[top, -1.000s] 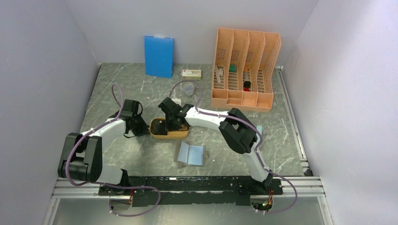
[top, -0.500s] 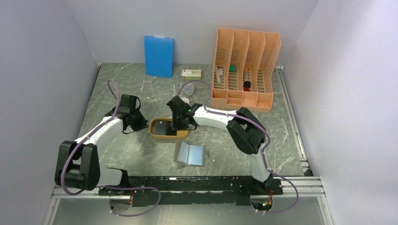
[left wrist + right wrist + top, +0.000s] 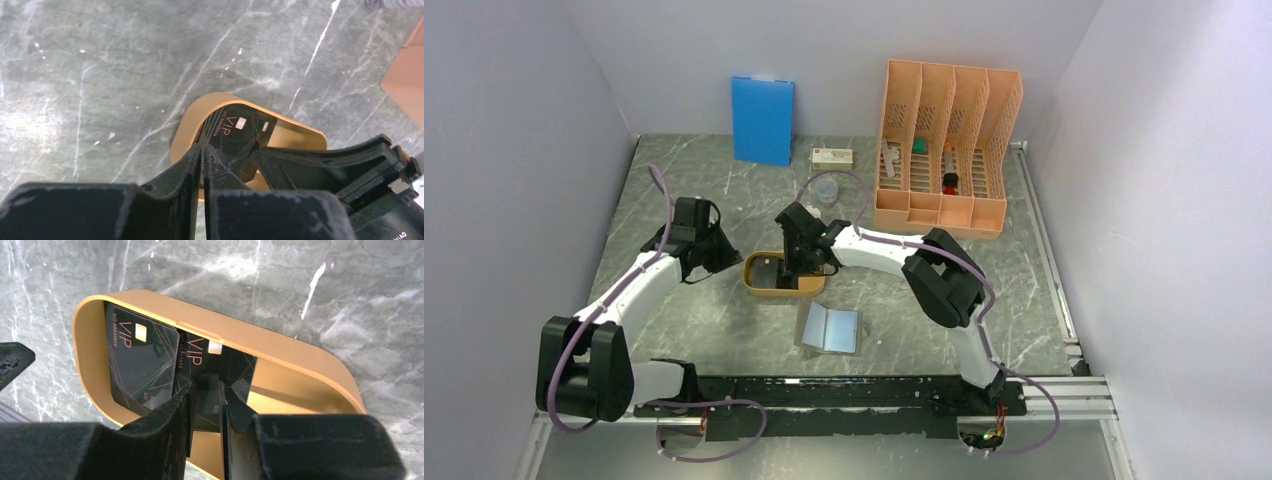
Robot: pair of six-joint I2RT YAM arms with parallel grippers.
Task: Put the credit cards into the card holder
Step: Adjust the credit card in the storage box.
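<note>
Two black credit cards [image 3: 141, 362] marked VIP lie overlapping in a shallow orange oval tray [image 3: 280, 342] at mid-table [image 3: 809, 290]. My right gripper [image 3: 205, 390] hovers just over the right-hand card [image 3: 220, 365] with its jaws a narrow gap apart and nothing pinched. My left gripper [image 3: 201, 150] is shut and empty, just left of the tray [image 3: 295, 132], pointing at the cards [image 3: 239, 132]. In the top view it [image 3: 724, 258] is beside the tray and the right gripper [image 3: 794, 268] is above it. The card holder [image 3: 831, 328] lies open, pale blue inside, in front of the tray.
A blue upright board [image 3: 762, 120] leans on the back wall. A tall orange slotted rack [image 3: 946, 145] stands at the back right. A small box [image 3: 832, 156] and a clear cup [image 3: 825, 188] sit behind the tray.
My left gripper has drawn back up from the tray's left end. My right gripper shifted slightly right over the tray. The cards and card holder have not moved.
</note>
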